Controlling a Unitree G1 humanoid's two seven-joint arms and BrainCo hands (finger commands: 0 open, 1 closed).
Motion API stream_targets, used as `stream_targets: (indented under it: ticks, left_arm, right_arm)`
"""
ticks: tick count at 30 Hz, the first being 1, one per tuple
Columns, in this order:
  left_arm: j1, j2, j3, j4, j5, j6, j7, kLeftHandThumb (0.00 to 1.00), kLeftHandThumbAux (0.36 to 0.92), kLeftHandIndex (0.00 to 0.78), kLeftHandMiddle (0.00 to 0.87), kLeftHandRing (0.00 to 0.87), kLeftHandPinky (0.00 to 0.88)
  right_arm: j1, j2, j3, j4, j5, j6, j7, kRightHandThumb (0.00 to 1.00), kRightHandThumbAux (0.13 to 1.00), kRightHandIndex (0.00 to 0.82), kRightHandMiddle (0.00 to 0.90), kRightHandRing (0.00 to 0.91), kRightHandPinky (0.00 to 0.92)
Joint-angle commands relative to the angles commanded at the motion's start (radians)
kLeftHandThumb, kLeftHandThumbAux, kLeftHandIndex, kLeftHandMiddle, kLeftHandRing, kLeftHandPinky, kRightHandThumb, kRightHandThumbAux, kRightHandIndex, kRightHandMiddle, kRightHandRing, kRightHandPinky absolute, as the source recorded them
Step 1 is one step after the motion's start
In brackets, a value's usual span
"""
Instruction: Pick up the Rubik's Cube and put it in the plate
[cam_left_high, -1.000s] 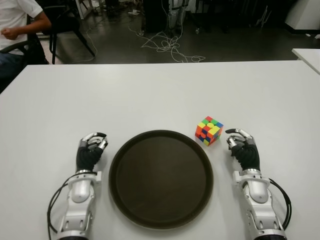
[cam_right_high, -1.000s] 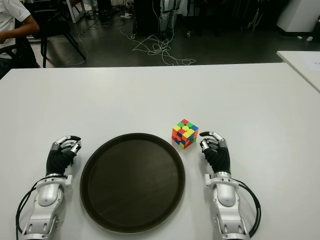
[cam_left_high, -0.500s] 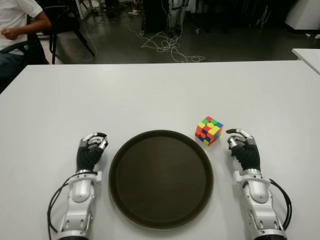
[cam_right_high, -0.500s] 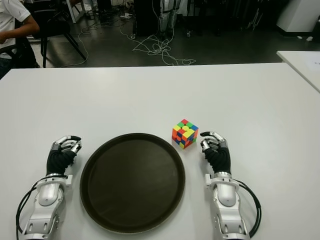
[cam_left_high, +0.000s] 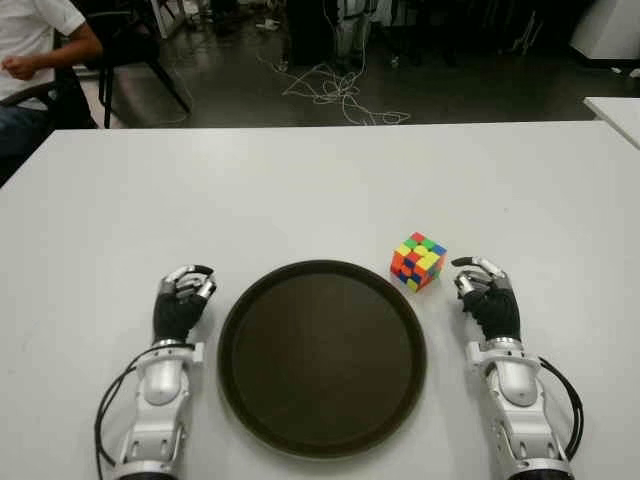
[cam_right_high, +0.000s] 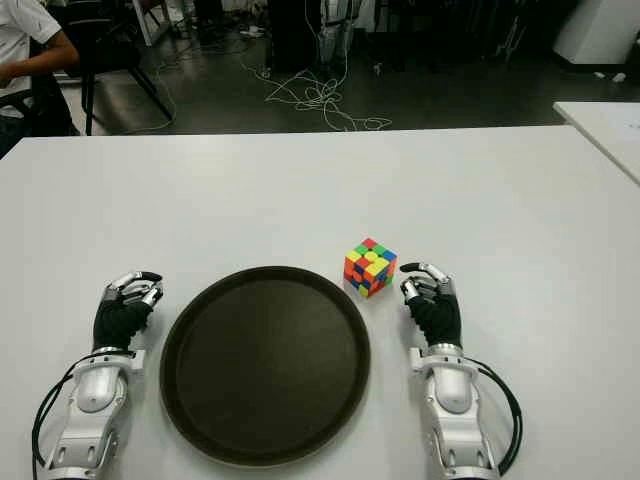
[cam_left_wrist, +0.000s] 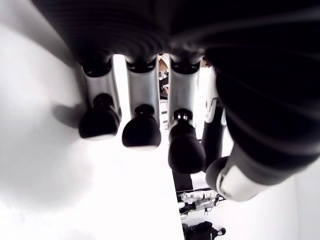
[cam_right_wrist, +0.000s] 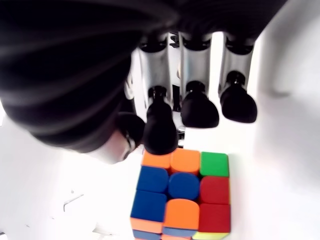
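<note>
Eye view: 1 cube (cam_left_high: 418, 260), 1 plate (cam_left_high: 322, 357), 2 hands

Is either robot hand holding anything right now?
No. The Rubik's Cube sits on the table, just left of the empty right robot hand. The left robot hand, left of the plate, is empty too.

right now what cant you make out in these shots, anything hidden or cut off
- Rubik's Cube: the faces turned away and underneath are hidden by the cube itself; the right wrist view cuts off its lower edge.
- Left hand, left of the plate: the palm is hidden under the hand's own back in the eye views.
- Right hand: whether a fingertip touches the cube cannot be told.
- Person: cut off by the frame's edge.
</note>
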Motion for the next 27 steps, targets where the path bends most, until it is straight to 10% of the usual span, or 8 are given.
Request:
stream_targets:
  ticks: [13, 21, 24, 27]
  left_arm:
    - [0.002, 0.010, -0.006, -0.001, 0.005, -0.008, -0.007, 0.709, 0.706, 0.442, 0.802, 0.821, 0.800]
    - [0.007, 0.010, -0.007, -0.015, -0.005, 0.004, -0.016, 0.709, 0.706, 0.442, 0.806, 0.824, 0.802]
    - [0.005, 0.004, -0.002, -0.016, -0.011, 0.011, -0.013, 0.709, 0.706, 0.442, 0.806, 0.823, 0.802]
    - [0.004, 0.001, 0.002, -0.015, -0.019, 0.013, -0.012, 0.709, 0.706, 0.442, 0.804, 0.822, 0.801]
  right_arm:
    - [-0.043, -0.015, -0.068, -0.028, -0.054, 0.000, -0.120, 0.682, 0.733, 0.434, 0.759, 0.774, 0.769]
    - [-0.055, -0.009, -0.086, -0.049, -0.113, 0.021, -0.229, 0.669, 0.740, 0.412, 0.450, 0.466, 0.432]
    - [-0.053, -0.017, -0.081, -0.060, -0.131, 0.030, -0.242, 0.227, 0.805, 0.263, 0.318, 0.326, 0.298]
    - [-0.050, -0.025, -0.077, -0.075, -0.146, 0.039, -0.246, 0.074, 0.836, 0.176, 0.235, 0.234, 0.198]
